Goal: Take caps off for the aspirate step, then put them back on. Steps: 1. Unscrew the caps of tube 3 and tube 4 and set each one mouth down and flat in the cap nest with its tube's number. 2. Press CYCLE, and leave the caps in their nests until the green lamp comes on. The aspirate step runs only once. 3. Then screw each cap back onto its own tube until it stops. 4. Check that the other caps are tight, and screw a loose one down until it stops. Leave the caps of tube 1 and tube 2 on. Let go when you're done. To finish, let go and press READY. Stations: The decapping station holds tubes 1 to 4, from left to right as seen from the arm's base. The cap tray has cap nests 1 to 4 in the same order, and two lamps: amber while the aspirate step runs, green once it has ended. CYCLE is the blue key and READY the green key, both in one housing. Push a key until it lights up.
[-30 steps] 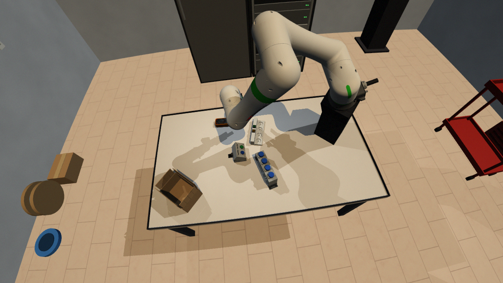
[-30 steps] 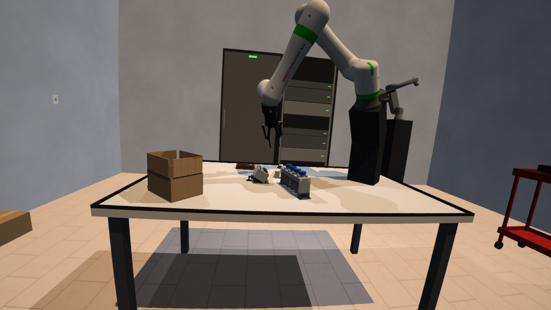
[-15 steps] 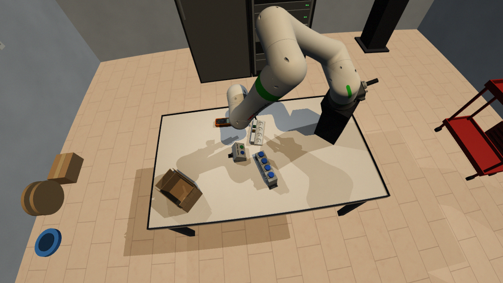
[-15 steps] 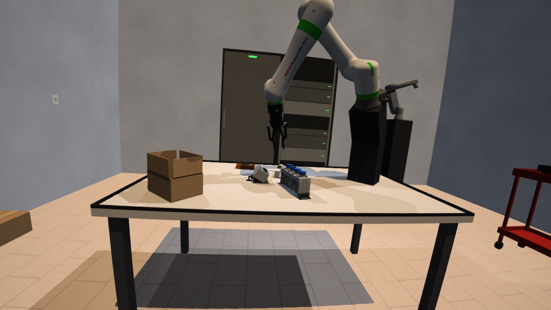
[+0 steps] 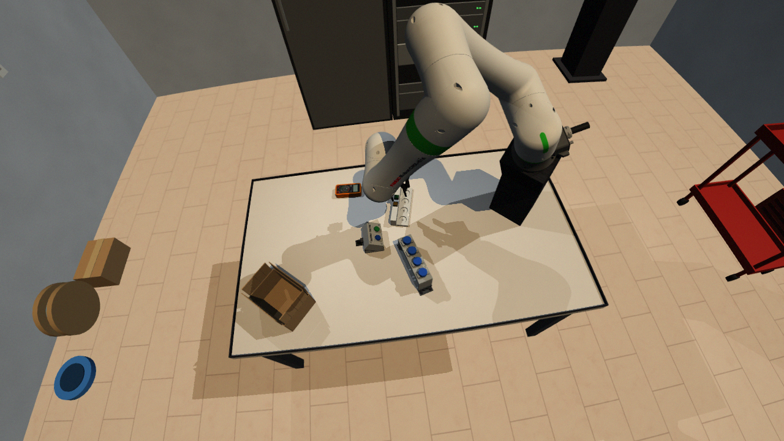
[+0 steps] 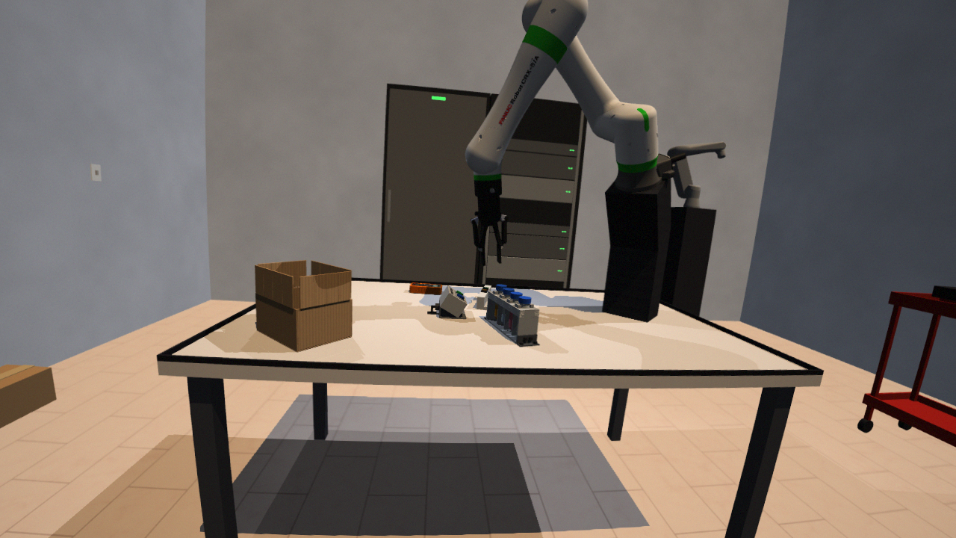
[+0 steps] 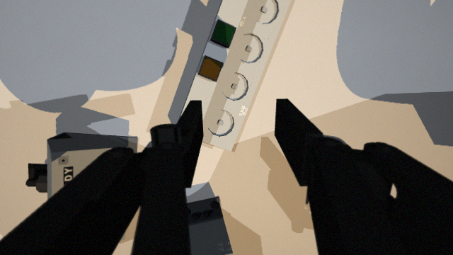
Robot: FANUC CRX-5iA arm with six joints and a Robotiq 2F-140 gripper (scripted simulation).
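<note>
Table [image 6: 668, 347] stands on tiled floor [image 6: 80, 461].

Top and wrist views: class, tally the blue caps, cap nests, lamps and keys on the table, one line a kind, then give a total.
Blue caps: 4
Cap nests: 4
Lamps: 2
Keys: 1
Total: 11

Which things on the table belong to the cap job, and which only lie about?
Job:
- decapping station with four blue caps
- cap tray, nests bare
- key housing
- gripper, open, holding nothing

Lying about:
- multimeter
- open cardboard box
</note>
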